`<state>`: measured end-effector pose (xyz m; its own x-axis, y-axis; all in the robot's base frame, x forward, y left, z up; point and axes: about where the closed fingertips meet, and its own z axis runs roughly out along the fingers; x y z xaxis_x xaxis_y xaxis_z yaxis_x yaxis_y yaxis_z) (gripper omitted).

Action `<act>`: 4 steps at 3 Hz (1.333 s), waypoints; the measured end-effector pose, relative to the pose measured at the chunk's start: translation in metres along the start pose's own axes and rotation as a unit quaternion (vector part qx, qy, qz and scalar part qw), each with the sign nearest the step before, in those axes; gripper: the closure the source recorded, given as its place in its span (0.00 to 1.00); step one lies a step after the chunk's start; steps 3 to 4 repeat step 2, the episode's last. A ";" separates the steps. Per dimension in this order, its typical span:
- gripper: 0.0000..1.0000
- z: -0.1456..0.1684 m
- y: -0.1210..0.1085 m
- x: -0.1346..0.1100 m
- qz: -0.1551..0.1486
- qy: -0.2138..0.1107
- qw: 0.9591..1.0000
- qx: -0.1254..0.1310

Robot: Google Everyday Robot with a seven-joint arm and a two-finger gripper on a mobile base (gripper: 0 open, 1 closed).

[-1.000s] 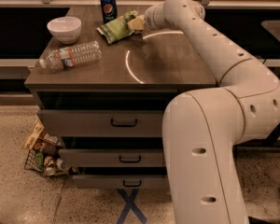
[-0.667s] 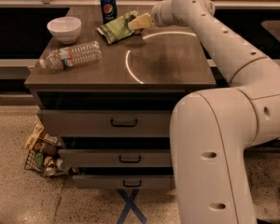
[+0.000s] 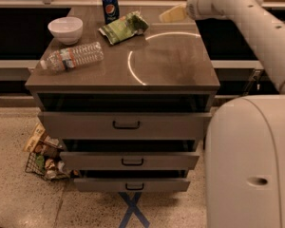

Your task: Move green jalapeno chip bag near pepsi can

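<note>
The green jalapeno chip bag (image 3: 123, 27) lies flat and crinkled on the brown cabinet top (image 3: 171, 61), near the back. The pepsi can (image 3: 110, 7) stands upright just behind and left of it, a small gap from the bag's left end. My gripper (image 3: 172, 14) hovers above the back right of the top, to the right of the bag and apart from it. It is open and holds nothing. The white arm reaches in from the upper right.
A white bowl (image 3: 65, 29) stands at the back left. A clear water bottle (image 3: 73, 56) lies on its side in front of the bowl. Drawers (image 3: 126, 124) hang partly open below. A wire basket of clutter (image 3: 42, 160) sits on the floor at left.
The gripper has let go of the chip bag and drawn back to the right and up. The bag now rests next to the can.
</note>
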<state>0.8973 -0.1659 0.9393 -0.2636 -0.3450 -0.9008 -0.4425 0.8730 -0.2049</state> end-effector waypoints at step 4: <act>0.00 -0.052 -0.061 0.028 0.019 0.011 0.998 0.057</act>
